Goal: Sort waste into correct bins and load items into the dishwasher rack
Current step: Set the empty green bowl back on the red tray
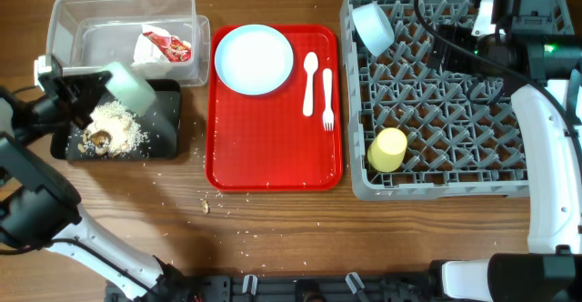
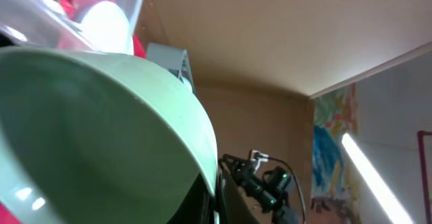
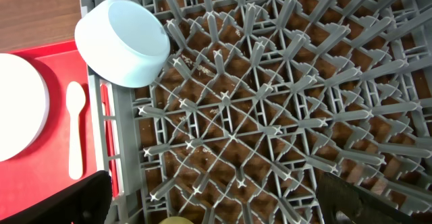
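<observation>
Your left gripper (image 1: 100, 91) is pinching the rim of the pale green bowl (image 1: 132, 85), holding it tipped on its side over the far edge of the black tray (image 1: 168, 125), and the left wrist camera is showing that bowl's green inside and the clear tub beyond it. One heap of beige food scraps (image 1: 116, 127) with brown bits is lying in the tray right under it. Behind the tray the clear tub (image 1: 123, 15) is holding one crumpled red-and-white wrapper (image 1: 164, 45). That makes two bins, side by side and touching. In the middle, the red serving tray (image 1: 273, 161) is carrying three things: one white plate (image 1: 254, 59) at its far left corner, then one white spoon (image 1: 310, 82) and one white fork (image 1: 327, 97) lying parallel just beside it. To the right, the grey dishwasher rack (image 1: 436, 93) is holding two items: one pale blue bowl (image 1: 373, 27) leaning on its side in the far left corner, and one yellow cup (image 1: 387, 149) lying near the front left. Your right gripper (image 3: 212, 183) is hanging over the rack with its fingers spread wide and nothing between them. A few loose crumbs (image 1: 205, 205) are sitting on the wooden table in front of the red tray.
</observation>
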You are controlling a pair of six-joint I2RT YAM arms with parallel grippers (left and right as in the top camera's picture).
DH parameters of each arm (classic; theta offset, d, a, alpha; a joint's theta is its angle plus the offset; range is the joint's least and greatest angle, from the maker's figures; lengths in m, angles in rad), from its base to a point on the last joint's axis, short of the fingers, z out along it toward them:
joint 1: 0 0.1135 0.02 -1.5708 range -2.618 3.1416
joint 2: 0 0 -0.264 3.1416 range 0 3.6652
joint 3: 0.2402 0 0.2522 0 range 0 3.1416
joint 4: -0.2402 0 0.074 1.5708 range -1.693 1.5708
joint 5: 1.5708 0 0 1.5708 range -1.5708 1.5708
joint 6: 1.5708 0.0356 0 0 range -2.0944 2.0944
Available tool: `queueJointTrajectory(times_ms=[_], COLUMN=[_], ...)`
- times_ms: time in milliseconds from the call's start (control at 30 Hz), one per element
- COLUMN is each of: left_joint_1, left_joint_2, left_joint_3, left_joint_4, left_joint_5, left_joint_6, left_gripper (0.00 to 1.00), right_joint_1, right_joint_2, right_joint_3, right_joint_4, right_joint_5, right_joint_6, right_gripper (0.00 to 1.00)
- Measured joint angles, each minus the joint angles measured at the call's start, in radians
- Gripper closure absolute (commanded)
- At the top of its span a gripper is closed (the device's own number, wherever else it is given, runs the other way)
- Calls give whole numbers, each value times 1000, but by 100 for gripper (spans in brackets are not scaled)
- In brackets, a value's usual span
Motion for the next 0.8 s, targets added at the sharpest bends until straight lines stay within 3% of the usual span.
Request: queueJointTrajectory(times_ms=[100, 233, 300, 400, 567, 600, 633, 800], left_joint_1=[-119, -418, -602, -849, -1094, -1128, -1147, -1199], left_joint_2=[-61, -143, -143, -143, -143, -139, -132, -86], left_joint_3=[0, 0, -2, 0, 0, 0, 0, 0], left_joint_4=[0, 82, 250, 463, 561, 568, 574, 596], left_joint_5=[0, -178, -388, -773, -1180, -1240, -1265, -1328], left_joint_6=[10, 12, -109, -420, -726, -769, -787, -832], left_gripper=[96, 96, 96, 96, 96, 94, 84, 81], right_joint_1=[0, 0, 0, 0, 0, 0, 0, 0], right_joint_2=[0, 0, 0, 0, 0, 0, 0, 0], right_joint_3=[0, 0, 0, 0, 0, 0, 0, 0], right_joint_4=[0, 9, 10, 12, 13, 13, 13, 13], right_joint_5=[0, 0, -12, -39, -54, -67, -77, -137], right_joint_6=[0, 0, 0, -1, -3, -3, -3, -4], right_gripper=[2, 2, 1, 1, 1, 1, 1, 1])
